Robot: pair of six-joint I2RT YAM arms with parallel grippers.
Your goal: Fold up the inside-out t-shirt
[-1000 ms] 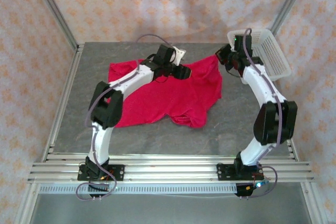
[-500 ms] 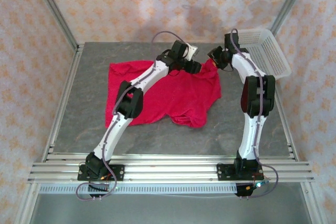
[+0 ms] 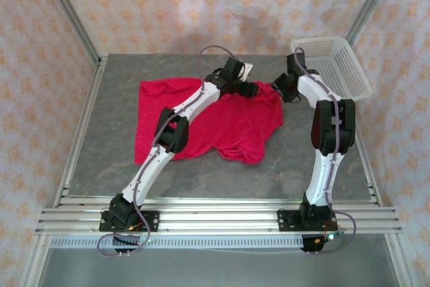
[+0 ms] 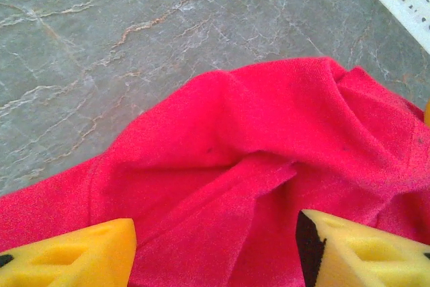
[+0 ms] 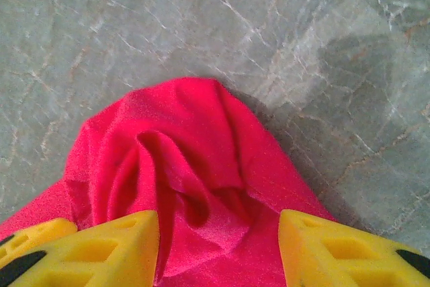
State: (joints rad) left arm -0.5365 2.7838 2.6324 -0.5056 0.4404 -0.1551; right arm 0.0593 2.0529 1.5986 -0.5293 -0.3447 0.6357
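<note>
Compared with a second earlier, the left arm (image 3: 176,122) no longer stands folded with its elbow raised at the left but reaches in a long line to the far centre, and the right arm (image 3: 328,132) has drawn its elbow in from the right and stands more upright. The right gripper (image 5: 218,247), then at the raised far-right corner of the cloth, now sits with its yellow fingers apart, a peaked fold of red fabric lying loose between them and not pinched. The left gripper (image 4: 215,247) is likewise parted above a creased ridge of fabric, clamping nothing. The inside-out t-shirt (image 3: 222,126) lies spread across the middle of the table (image 3: 222,173), its outline little changed, its far-right corner now down on the surface between the two grippers. The table top is grey with pale marble-like veins, edged at the near side by aluminium rails (image 3: 215,216). A white perforated basket (image 3: 336,65) stands at the far right corner. Pale walls (image 3: 201,5) with a repeated peach motif enclose the cell.
</note>
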